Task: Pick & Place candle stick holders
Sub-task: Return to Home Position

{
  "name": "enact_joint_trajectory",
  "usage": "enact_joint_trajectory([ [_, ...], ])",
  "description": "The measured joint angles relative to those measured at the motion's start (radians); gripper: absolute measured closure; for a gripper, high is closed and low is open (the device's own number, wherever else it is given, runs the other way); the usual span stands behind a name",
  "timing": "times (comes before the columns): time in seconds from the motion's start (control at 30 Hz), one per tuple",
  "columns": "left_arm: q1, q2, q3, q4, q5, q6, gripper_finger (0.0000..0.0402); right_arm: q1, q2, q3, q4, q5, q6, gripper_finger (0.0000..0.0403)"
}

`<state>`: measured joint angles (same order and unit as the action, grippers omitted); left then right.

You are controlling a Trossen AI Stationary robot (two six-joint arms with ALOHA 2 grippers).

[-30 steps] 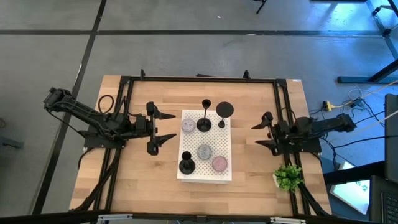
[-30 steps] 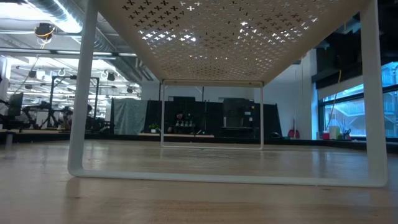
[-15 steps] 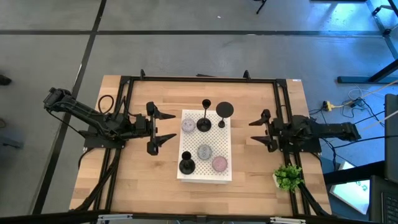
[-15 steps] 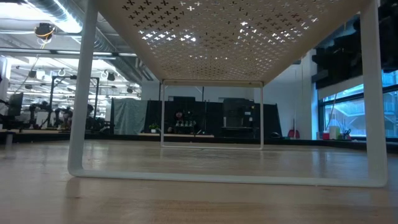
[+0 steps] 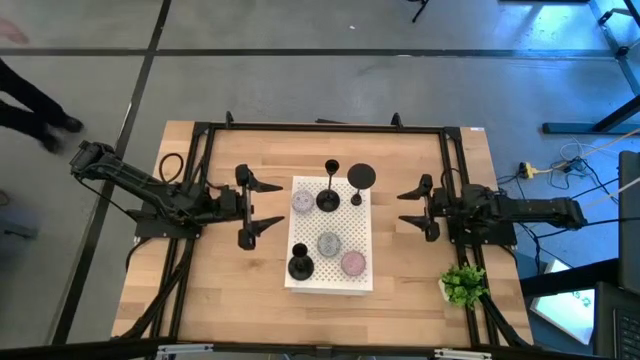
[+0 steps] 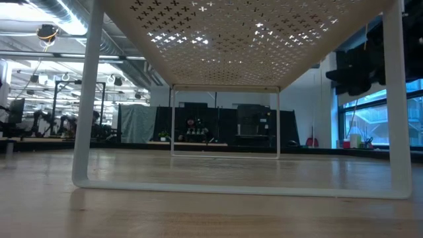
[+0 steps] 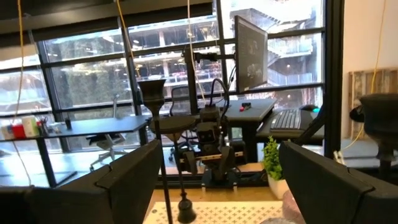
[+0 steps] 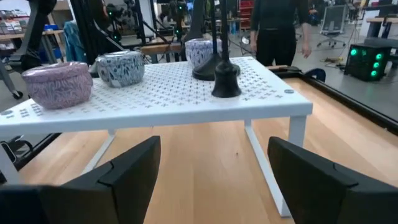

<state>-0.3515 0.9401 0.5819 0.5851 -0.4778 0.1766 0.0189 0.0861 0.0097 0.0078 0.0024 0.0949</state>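
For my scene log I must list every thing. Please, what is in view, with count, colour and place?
table: one, light wood, under everything
shelf: one, white, perforated, at the table's centre
candle stick holders: three, black, standing on the shelf
jar candles: three, lilac, grey and pink, on the shelf
plant: one, green, at the table corner by the right arm
person: one, dark clothing, on the floor beyond the left arm
left gripper: one, black, open, beside the shelf
right gripper: one, black, open, at the shelf's opposite side

Bare table [image 5: 405, 265] flanks the shelf [image 5: 312, 228] on both sides; 3 candle stick holders [image 5: 327, 199] and 3 candles [image 5: 329, 243] crowd its top.
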Motion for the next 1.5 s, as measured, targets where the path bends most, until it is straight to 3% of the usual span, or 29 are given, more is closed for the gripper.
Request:
enact_joint_trajectory([
  [0.2, -0.001, -0.003, 0.000, -0.017, 0.017, -0.003, 0.0080, 0.000, 0.004, 0.000, 0.001, -0.003, 0.002, 0.0106],
  [0.47, -0.001, -0.110, 0.000, -0.207, 0.240, 0.003, 0.0080, 0.000, 0.004, 0.000, 0.003, -0.003, 0.002, 0.0106],
  [0.6, -0.001, -0.176, -0.051, -0.205, 0.236, 0.012, 0.0080, 0.000, 0.004, 0.000, 0.003, -0.003, 0.002, 0.0106],
  [0.83, 0.037, -0.328, -0.211, -0.081, 0.121, 0.030, 0.0080, 0.000, 0.004, 0.000, 0.003, -0.004, 0.002, 0.0106],
  [1.1, 0.106, -0.469, -0.317, -0.047, 0.195, 0.009, 0.0080, 0.000, 0.004, 0.000, 0.003, -0.004, 0.002, 0.0106],
  [1.5, 0.252, -0.488, -0.373, -0.094, 0.328, -0.044, 0.0080, 0.000, 0.004, 0.000, 0.002, -0.004, 0.002, 0.0106],
])
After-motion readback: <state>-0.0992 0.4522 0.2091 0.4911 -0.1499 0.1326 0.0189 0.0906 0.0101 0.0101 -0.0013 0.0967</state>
